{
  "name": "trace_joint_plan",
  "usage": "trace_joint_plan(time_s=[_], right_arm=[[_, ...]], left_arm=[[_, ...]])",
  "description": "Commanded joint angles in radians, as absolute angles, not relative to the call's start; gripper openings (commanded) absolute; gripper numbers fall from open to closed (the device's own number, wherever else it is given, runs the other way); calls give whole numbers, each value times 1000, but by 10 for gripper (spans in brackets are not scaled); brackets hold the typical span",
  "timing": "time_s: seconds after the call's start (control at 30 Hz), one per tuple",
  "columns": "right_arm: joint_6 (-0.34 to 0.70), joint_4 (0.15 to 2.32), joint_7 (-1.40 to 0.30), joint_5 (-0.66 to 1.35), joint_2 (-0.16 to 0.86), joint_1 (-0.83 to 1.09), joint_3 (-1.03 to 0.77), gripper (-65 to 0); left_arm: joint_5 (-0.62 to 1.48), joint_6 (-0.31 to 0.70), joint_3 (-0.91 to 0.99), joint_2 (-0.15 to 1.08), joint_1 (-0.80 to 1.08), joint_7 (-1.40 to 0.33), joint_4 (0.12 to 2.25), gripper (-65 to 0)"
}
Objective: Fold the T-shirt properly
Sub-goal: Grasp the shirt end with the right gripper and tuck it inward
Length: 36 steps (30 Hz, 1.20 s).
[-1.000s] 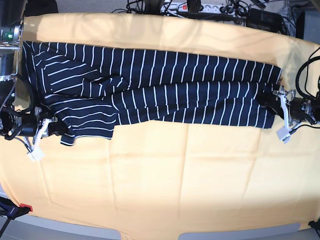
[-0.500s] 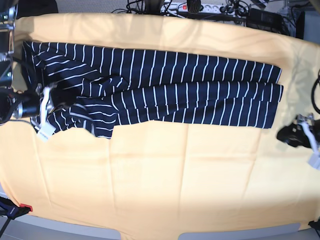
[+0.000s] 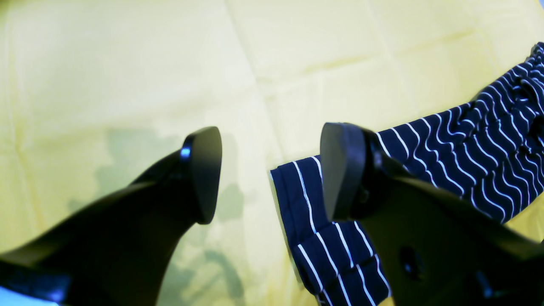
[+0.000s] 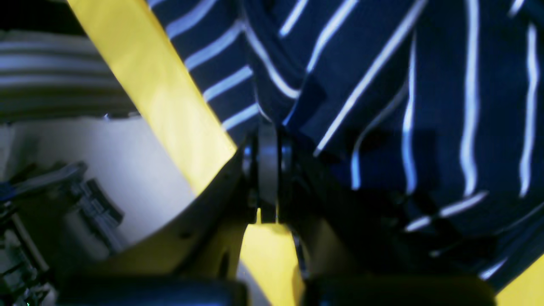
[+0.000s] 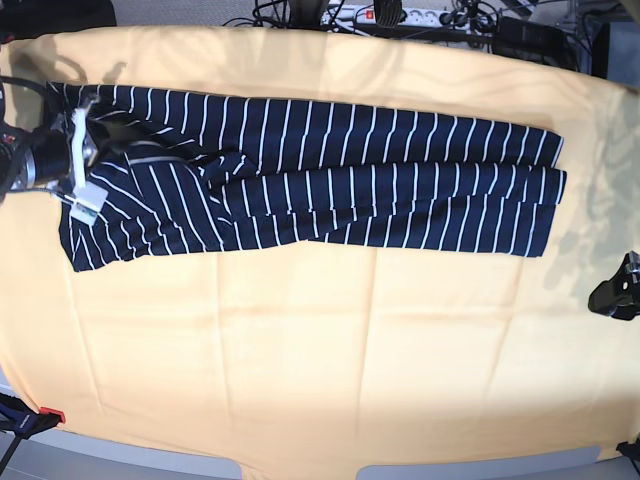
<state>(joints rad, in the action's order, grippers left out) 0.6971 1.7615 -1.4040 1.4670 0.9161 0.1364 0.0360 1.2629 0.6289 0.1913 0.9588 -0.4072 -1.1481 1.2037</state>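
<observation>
The dark navy T-shirt point(image 5: 350, 180) with thin white stripes lies as a long folded band across the back half of the yellow-orange cloth point(image 5: 330, 340). At its left end my right gripper point(image 5: 82, 160) is shut on a fold of the striped fabric. The right wrist view shows the jaws point(image 4: 267, 170) pressed together with the T-shirt point(image 4: 382, 85) bunched over them. My left gripper point(image 5: 618, 293) hangs open near the table's right edge, apart from the shirt. In the left wrist view its fingers point(image 3: 206, 174) stand wide with nothing between them, above a corner of the T-shirt point(image 3: 467, 140).
A power strip and tangled cables point(image 5: 400, 15) lie beyond the table's back edge. A red-tipped clamp point(image 5: 45, 415) sits at the front left corner. The table's rounded front edge point(image 5: 300, 470) runs along the bottom.
My right gripper has carried the shirt's lower left part up and back, laying it over the left end. My left gripper has drawn away from the shirt's right end toward the right edge.
</observation>
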Motion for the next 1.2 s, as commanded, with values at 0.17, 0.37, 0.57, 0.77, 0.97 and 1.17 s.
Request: trace_joint_plan(time_s=[0.17,0.37,0.57,0.77,0.97,1.17], right_arm=[[698,1772,-1396,1484,1024,235,24,-650],[698,1772,-1396,1484,1033,314,23,-650],[698,1772,-1396,1484,1034,347,23,-650],[698,1772,-1396,1484,1043,382,23,-650],[698,1774,-1396,1484,1054,437,23,-650],[698,1851,-1396,1484,1073,503,23,-650]], left_arm=[[1265,628,207,987,-427,-1125,1216,-266],[1264,628,208,987,-427,-1122,1216,-266],[1257,628,213,990,-427,-1121,1216,-266],[1238,628,213,999,-427,-1113,1216,-266],[1238,628,213,1000,-427,-1099,1216,-266],[1238,628,213,1000,-427,-1098,1216,-266]])
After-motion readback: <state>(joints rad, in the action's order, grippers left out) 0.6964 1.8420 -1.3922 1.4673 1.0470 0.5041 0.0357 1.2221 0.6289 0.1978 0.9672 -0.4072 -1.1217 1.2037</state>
